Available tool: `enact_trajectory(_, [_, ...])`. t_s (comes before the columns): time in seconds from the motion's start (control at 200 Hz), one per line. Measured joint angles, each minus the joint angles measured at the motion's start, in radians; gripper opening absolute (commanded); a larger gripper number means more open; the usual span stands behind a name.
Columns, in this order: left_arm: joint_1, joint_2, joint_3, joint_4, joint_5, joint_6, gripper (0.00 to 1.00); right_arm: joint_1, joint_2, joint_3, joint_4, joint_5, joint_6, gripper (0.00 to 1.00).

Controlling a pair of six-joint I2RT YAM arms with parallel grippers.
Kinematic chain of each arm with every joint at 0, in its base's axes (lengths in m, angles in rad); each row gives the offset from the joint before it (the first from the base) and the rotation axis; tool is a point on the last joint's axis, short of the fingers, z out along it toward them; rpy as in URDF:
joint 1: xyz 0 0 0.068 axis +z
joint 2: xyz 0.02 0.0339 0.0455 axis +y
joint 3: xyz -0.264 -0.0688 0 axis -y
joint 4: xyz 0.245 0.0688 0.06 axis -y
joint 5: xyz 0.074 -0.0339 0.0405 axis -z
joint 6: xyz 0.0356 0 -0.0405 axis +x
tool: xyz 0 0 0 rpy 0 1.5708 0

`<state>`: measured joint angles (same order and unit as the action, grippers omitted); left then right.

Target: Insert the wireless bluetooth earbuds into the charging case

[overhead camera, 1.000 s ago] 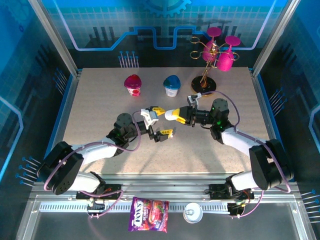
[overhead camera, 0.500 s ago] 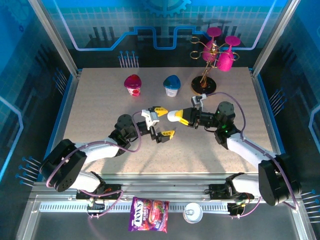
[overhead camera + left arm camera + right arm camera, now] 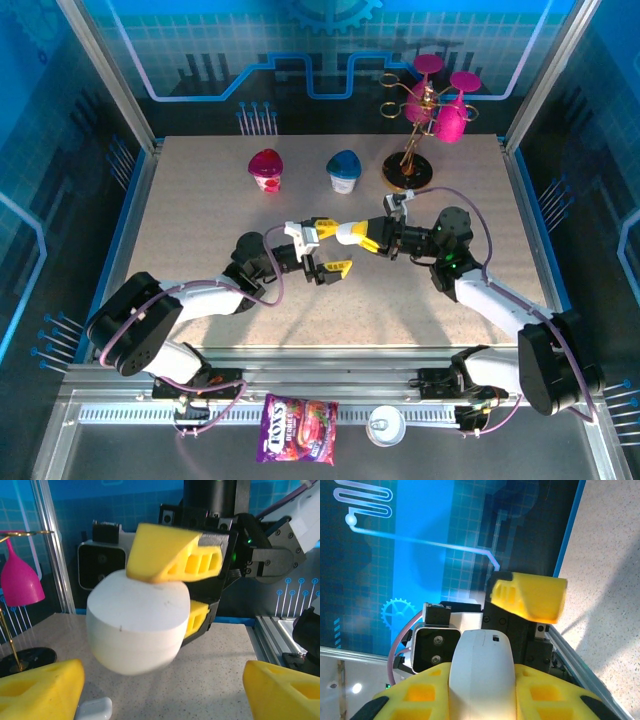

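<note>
Left end effector advanced, jaws spread, white pebble-like charging case clenched in right end effector

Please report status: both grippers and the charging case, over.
Right gripper shut on charging case. Left gripper open, facing the case. Nothing in the way between them.

A robot test cell with aluminium frame, circuit-print walls

pink cup | blue cup | goblet stand | candy bag
</note>
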<state>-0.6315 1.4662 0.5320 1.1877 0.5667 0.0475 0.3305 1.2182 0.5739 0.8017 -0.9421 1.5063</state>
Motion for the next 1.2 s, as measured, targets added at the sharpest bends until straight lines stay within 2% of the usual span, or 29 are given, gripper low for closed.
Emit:
enact_trajectory(0.255, [-0.001, 0.012, 0.0, 0.069, 0.0, -0.024, 0.62, 0.003, 0.0, -0.017, 0.013, 0.011, 0.032, 0.16])
enact_trajectory(0.5, [-0.001, 0.034, 0.002, 0.082, -0.001, -0.021, 0.54, 0.018, 0.013, -0.032, 0.079, 0.018, 0.096, 0.16])
enact_trajectory(0.84, [0.0, 0.048, 0.002, 0.082, -0.005, -0.021, 0.48, 0.029, 0.062, -0.052, 0.195, 0.018, 0.177, 0.16])
enact_trajectory(1.201, [0.0, 0.048, 0.002, 0.083, -0.008, -0.023, 0.52, 0.03, 0.077, -0.058, 0.233, 0.019, 0.196, 0.16])
